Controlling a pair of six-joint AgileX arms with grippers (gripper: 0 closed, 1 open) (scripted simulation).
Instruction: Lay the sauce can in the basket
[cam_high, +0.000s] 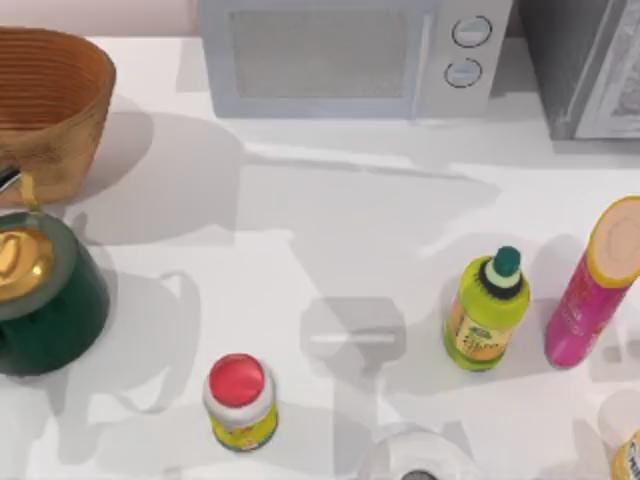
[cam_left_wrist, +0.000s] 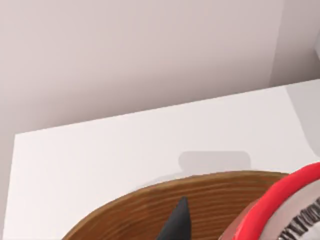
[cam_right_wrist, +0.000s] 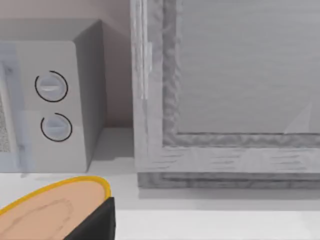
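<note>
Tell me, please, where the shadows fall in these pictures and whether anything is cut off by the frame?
Top view: soft grey shadows spread across the table; the basket is cropped at the left edge. Left wrist view: a faint rectangular shadow lies beyond the basket's rim, and the sauce can is cropped at the corner. Right wrist view: the microwave shades the wall behind it.

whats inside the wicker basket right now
In the left wrist view, the small red sauce can shows just above the round orange-brown woven wicker basket; the basket's floor is out of frame.
</note>
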